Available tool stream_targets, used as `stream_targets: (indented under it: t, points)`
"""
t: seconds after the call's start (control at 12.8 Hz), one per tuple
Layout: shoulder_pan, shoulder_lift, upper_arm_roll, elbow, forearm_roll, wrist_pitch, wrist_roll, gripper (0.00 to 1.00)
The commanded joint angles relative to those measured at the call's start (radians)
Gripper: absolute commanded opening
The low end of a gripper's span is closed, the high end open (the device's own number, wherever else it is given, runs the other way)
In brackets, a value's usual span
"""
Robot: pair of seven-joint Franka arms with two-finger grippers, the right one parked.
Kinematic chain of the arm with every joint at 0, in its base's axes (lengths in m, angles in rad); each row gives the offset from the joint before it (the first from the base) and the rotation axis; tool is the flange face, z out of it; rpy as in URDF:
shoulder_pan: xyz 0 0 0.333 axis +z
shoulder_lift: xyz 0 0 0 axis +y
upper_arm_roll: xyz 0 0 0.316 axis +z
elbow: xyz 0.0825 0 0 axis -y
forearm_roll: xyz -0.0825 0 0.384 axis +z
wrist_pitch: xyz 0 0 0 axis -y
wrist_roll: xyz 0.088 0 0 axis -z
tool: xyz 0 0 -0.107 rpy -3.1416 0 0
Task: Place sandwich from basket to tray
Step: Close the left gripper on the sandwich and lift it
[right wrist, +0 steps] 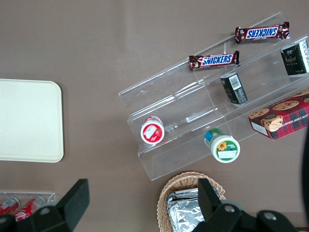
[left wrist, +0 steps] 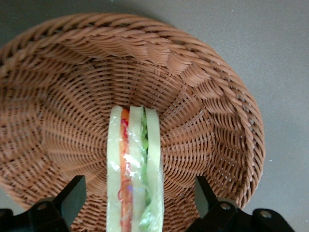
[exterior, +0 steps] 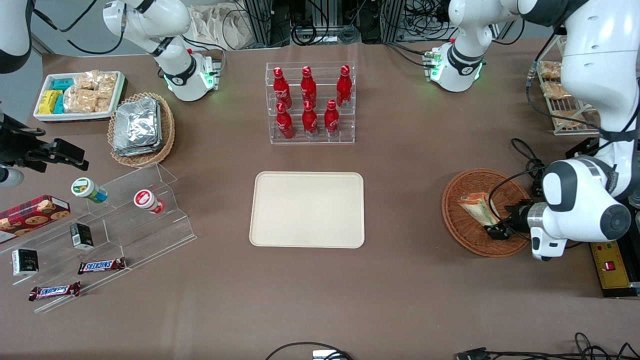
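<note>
The sandwich (exterior: 477, 206) (left wrist: 135, 169), a wrapped wedge of pale bread with orange and green filling, stands on edge in the round reddish-brown basket (exterior: 460, 220) (left wrist: 203, 87) toward the working arm's end of the table. My gripper (exterior: 496, 231) (left wrist: 140, 200) is above the basket and open. Its two black fingers (left wrist: 72, 195) are spread above the sandwich, touching nothing. The cream tray (exterior: 307, 209) (right wrist: 29, 121) lies flat in the middle of the table, bare.
A clear rack of red bottles (exterior: 310, 102) stands farther from the front camera than the tray. A wire rack of snacks (exterior: 562, 95) and a yellow control panel (exterior: 610, 265) flank the working arm. Acrylic steps with snacks (exterior: 100, 235) and an oval foil-packet basket (exterior: 141, 127) lie toward the parked arm's end.
</note>
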Motion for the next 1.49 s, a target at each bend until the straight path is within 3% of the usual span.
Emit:
stream_targets:
  t: [0.0,0.47,0.94,1.18,1.41]
  points:
    - [-0.007,0.023,-0.003,0.013,-0.026,0.005,-0.015,0.99]
    - [-0.047,0.001,-0.004,-0.039,-0.043,0.007,-0.084,0.99]
    - [-0.047,-0.034,-0.004,-0.16,-0.038,0.112,-0.084,0.98]
    - [-0.047,-0.046,-0.004,-0.16,-0.033,0.103,-0.081,0.71]
    - [-0.045,-0.081,-0.004,-0.16,-0.032,0.091,-0.078,0.37]
